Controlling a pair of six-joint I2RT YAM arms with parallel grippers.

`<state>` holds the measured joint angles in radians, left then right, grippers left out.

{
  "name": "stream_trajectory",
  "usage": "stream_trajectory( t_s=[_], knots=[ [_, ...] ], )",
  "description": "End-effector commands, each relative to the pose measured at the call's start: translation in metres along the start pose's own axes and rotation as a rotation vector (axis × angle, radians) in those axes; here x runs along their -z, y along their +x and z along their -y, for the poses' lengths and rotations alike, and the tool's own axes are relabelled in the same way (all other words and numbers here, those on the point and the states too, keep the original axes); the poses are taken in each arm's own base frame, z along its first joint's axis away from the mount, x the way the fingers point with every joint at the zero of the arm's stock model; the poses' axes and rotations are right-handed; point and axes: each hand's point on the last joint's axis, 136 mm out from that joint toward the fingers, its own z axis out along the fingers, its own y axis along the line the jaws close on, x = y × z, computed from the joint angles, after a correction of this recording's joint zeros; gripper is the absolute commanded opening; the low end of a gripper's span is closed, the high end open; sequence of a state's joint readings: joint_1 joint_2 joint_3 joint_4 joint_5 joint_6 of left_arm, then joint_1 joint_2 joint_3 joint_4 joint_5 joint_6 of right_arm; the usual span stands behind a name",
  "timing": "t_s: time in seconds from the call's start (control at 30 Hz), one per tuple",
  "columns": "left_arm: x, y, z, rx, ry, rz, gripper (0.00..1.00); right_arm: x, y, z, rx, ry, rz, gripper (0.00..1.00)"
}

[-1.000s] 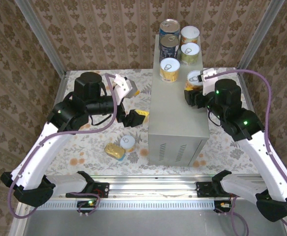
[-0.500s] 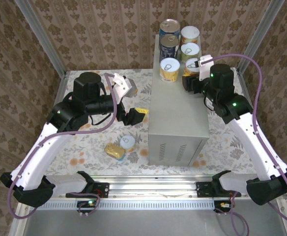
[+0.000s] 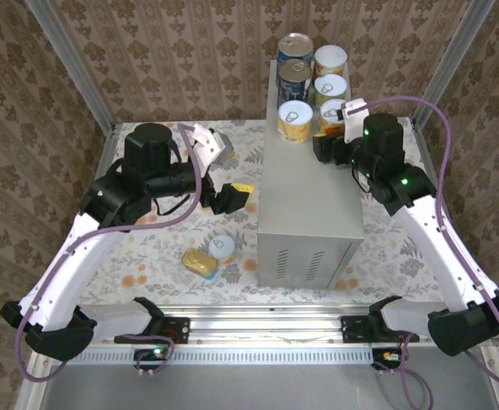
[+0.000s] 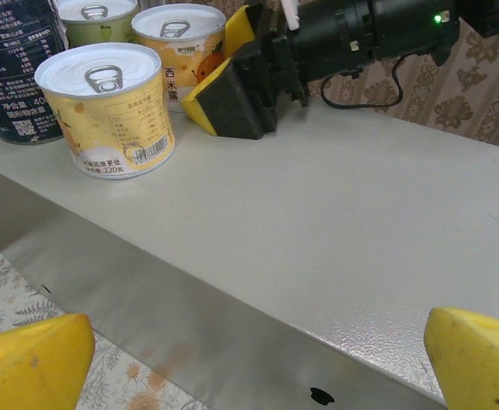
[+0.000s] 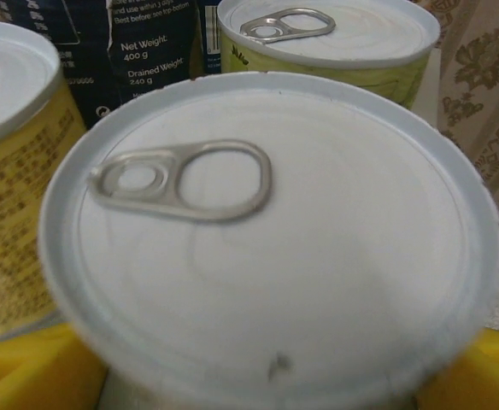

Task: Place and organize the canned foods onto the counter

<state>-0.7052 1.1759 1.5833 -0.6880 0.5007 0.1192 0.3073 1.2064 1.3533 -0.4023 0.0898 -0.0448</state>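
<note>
The right tool point(image 4: 218, 67) reaches in low over the pale grey sheet-metal worktop point(image 4: 361, 213), its yellow-padded fingers point(image 5: 27, 376) either side of a short pull-tab can point(image 5: 267, 239). I cannot tell whether they press it or stand clear. That can sits upright toward the far right, tucked against its neighbours to make a tight block with a yellow-labelled can point(image 4: 108, 111) and two taller dark blue cans point(image 3: 294, 77), all smooth cylinders with glossy lids. The left tool point(image 4: 258, 354) hovers at the worktop's left edge, fingers wide apart and empty. On the floral floor point(image 3: 147, 248), a small white-lidded can point(image 3: 222, 248) and a flat oblong tin point(image 3: 198, 262) lie just beside each other, probably its next pick.
</note>
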Motion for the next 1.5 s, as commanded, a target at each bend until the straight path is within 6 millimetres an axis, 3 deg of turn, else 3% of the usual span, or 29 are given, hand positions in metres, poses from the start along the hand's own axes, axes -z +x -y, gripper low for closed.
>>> stream_trajectory(
  t_s=[0.0,0.3,0.63,1.47],
  knots=[
    [0.001,0.000,0.001,-0.004,0.016,0.011,1.00,0.011,0.009,0.001,-0.004,-0.005,0.001,0.89],
    [0.000,0.001,0.001,0.006,0.020,0.007,1.00,0.018,0.017,0.005,0.017,0.007,0.064,0.87],
    [-0.001,0.003,0.000,0.008,0.014,0.003,1.00,0.012,0.013,0.006,-0.002,-0.031,0.097,0.78],
    [-0.004,0.005,-0.004,0.007,0.005,-0.009,1.00,-0.003,0.011,0.002,-0.010,-0.069,0.104,0.69]
  ],
)
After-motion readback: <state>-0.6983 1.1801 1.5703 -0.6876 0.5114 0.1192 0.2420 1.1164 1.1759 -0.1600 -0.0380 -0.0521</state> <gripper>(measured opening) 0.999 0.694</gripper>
